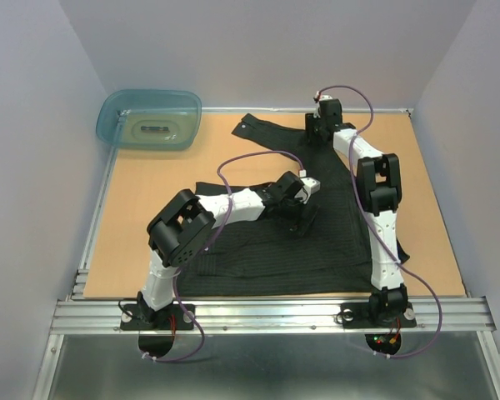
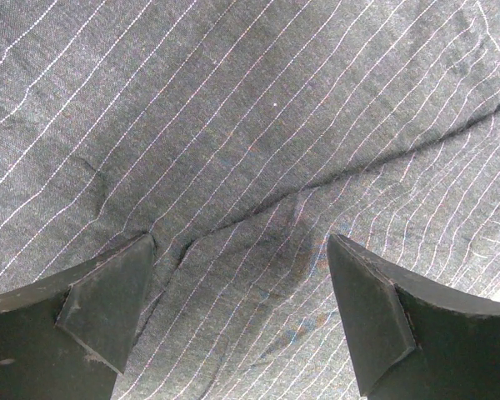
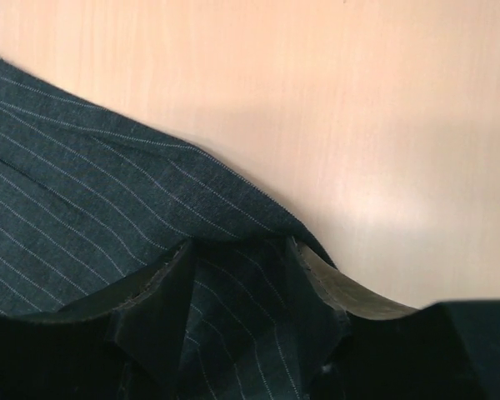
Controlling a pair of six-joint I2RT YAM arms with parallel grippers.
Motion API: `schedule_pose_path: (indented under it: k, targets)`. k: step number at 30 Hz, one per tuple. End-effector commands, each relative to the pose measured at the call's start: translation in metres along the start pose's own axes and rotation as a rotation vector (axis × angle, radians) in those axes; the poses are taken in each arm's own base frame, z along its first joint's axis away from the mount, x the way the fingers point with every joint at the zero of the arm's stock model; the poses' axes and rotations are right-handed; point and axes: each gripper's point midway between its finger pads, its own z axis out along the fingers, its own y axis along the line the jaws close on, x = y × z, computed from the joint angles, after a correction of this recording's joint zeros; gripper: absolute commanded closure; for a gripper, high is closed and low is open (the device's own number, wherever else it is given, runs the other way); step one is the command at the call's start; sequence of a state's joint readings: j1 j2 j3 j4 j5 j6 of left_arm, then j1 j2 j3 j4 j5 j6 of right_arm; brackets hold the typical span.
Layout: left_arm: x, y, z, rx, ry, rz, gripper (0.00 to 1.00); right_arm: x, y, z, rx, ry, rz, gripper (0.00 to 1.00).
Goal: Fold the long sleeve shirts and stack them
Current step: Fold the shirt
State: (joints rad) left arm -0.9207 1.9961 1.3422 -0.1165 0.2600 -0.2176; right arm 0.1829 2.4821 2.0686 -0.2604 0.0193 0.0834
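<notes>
Black pinstriped shirt [image 1: 333, 250]: spread on tabletop [image 1: 150, 208], one part reaching the far edge.
Left gripper [image 2: 242, 250]: jaws wide open, just above mid-body.
Right gripper [image 3: 237, 254]: cloth edge between jaws; firmness of grip cannot be told.
Handling: pin body, draw edge over evenly.
Teal tub [image 1: 108, 125]: far-left; contents indistinct.

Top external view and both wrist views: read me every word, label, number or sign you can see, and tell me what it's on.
No text can be read in any view.
Teal tub: a dark mark on its floor, too small and blurred to read.
Shirt: only pinstripes, no tag or print showing.
</notes>
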Motion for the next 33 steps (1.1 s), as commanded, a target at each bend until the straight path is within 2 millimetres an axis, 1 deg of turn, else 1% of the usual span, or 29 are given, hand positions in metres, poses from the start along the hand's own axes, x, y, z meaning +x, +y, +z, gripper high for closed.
schedule_pose_path:
  k: [1,3,4,6,7,8,9,10,11,12,13,14,15,16,17,18,19,21,22,23,24,25,26,27,28,31,32,33]
  targets:
    - [0.029,0.007,-0.011,-0.087,0.124,-0.037,0.01,-0.061,-0.008,-0.028,0.043,-0.128,0.005,0.42]
    - [0.010,0.010,-0.020,-0.132,0.084,-0.050,0.01,-0.075,-0.009,-0.046,0.054,-0.155,0.001,0.35]
    - [-0.013,0.013,-0.031,-0.170,0.032,-0.070,0.01,-0.088,-0.010,-0.065,0.062,-0.181,0.003,0.24]
    - [-0.038,0.019,-0.047,-0.214,-0.034,-0.103,0.01,-0.100,-0.018,-0.089,0.107,-0.207,0.018,0.14]
    - [-0.060,0.026,-0.065,-0.255,-0.096,-0.141,0.01,-0.085,-0.023,-0.094,0.131,-0.176,0.028,0.01]
    - [-0.070,0.037,-0.076,-0.297,-0.133,-0.171,0.01,-0.106,-0.026,-0.125,0.141,-0.229,0.067,0.00]
    - [-0.078,0.043,-0.086,-0.319,-0.164,-0.198,0.01,-0.105,-0.029,-0.136,0.151,-0.232,0.089,0.00]
    - [-0.086,0.047,-0.104,-0.336,-0.203,-0.244,0.01,-0.105,-0.033,-0.150,0.163,-0.238,0.117,0.00]
    - [-0.092,0.070,-0.118,-0.393,-0.236,-0.293,0.01,-0.101,-0.041,-0.169,0.179,-0.242,0.177,0.00]
    - [-0.092,0.082,-0.128,-0.420,-0.250,-0.325,0.01,-0.098,-0.044,-0.180,0.180,-0.241,0.200,0.00]
    - [-0.087,0.096,-0.142,-0.458,-0.260,-0.364,0.01,-0.089,-0.048,-0.188,0.177,-0.213,0.226,0.00]
    - [-0.083,0.122,-0.153,-0.497,-0.270,-0.439,0.01,-0.084,-0.056,-0.196,0.186,-0.201,0.285,0.00]
    - [-0.079,0.138,-0.162,-0.521,-0.277,-0.488,0.01,-0.069,-0.059,-0.201,0.190,-0.165,0.311,0.00]
    - [-0.070,0.150,-0.168,-0.544,-0.267,-0.529,0.01,-0.069,-0.062,-0.214,0.196,-0.167,0.339,0.00]
    - [-0.058,0.163,-0.173,-0.572,-0.255,-0.564,0.01,-0.056,-0.066,-0.220,0.215,-0.128,0.377,0.02]
    - [-0.052,0.186,-0.184,-0.619,-0.266,-0.632,0.01,-0.048,-0.067,-0.224,0.223,-0.111,0.390,0.03]
    - [-0.038,0.198,-0.186,-0.659,-0.244,-0.667,0.02,-0.035,-0.069,-0.230,0.243,-0.086,0.402,0.07]
    - [-0.025,0.220,-0.193,-0.712,-0.228,-0.743,0.03,-0.013,-0.072,-0.234,0.273,-0.035,0.441,0.10]
    - [-0.017,0.235,-0.200,-0.745,-0.214,-0.792,0.05,0.007,-0.074,-0.232,0.291,0.007,0.447,0.12]
    - [-0.008,0.245,-0.198,-0.768,-0.189,-0.823,0.07,0.015,-0.075,-0.235,0.303,0.023,0.453,0.13]
    - [-0.004,0.251,-0.197,-0.772,-0.173,-0.847,0.08,0.025,-0.077,-0.236,0.324,0.041,0.452,0.14]
    - [0.003,0.263,-0.201,-0.790,-0.164,-0.901,0.11,0.033,-0.079,-0.236,0.334,0.057,0.451,0.16]
    - [0.007,0.271,-0.198,-0.806,-0.149,-0.923,0.13,0.049,-0.083,-0.236,0.353,0.089,0.453,0.16]
    - [0.010,0.277,-0.198,-0.814,-0.146,-0.948,0.15,0.055,-0.085,-0.236,0.364,0.102,0.453,0.17]
    - [0.017,0.289,-0.196,-0.835,-0.126,-0.993,0.19,0.066,-0.090,-0.235,0.376,0.125,0.457,0.19]
    - [0.026,0.301,-0.196,-0.857,-0.093,-1.053,0.24,0.074,-0.094,-0.235,0.395,0.140,0.448,0.20]
    - [0.026,0.308,-0.196,-0.869,-0.100,-1.086,0.25,0.076,-0.095,-0.235,0.400,0.145,0.440,0.21]
    - [0.026,0.311,-0.195,-0.869,-0.099,-1.099,0.27,0.078,-0.097,-0.234,0.407,0.150,0.436,0.21]
